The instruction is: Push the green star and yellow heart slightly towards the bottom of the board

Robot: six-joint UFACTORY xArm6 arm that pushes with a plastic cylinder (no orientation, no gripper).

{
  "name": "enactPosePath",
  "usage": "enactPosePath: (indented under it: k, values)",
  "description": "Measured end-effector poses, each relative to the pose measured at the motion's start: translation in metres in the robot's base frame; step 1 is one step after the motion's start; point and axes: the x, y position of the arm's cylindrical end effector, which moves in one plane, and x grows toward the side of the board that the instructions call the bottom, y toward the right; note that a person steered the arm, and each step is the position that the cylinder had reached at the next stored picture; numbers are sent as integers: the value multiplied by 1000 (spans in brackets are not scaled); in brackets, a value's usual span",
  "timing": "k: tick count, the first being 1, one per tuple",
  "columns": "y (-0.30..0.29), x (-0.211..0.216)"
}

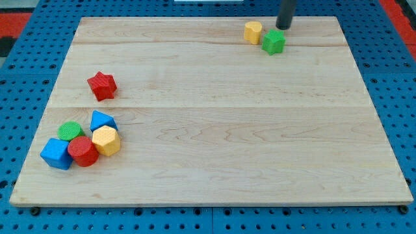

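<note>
The green star point(273, 41) lies near the top edge of the wooden board point(214, 130), right of centre. The yellow heart point(253, 32) sits just to its upper left, touching or nearly touching it. My tip point(283, 27) stands just above and slightly right of the green star, close to it, and to the right of the yellow heart. The dark rod rises out of the view's top.
A red star point(102, 85) lies at the left. At the lower left is a cluster: a green cylinder point(70, 131), a blue triangle point(102, 121), a yellow hexagon point(106, 140), a red cylinder point(82, 151) and a blue cube point(56, 153). Blue pegboard surrounds the board.
</note>
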Motion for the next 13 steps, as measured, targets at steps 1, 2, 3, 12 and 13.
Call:
enactPosePath:
  k: [1,2,3,12,13]
  values:
    - [-82,-2]
    - [-103,20]
    - [-66,-14]
    - [-39,66]
    - [-51,92]
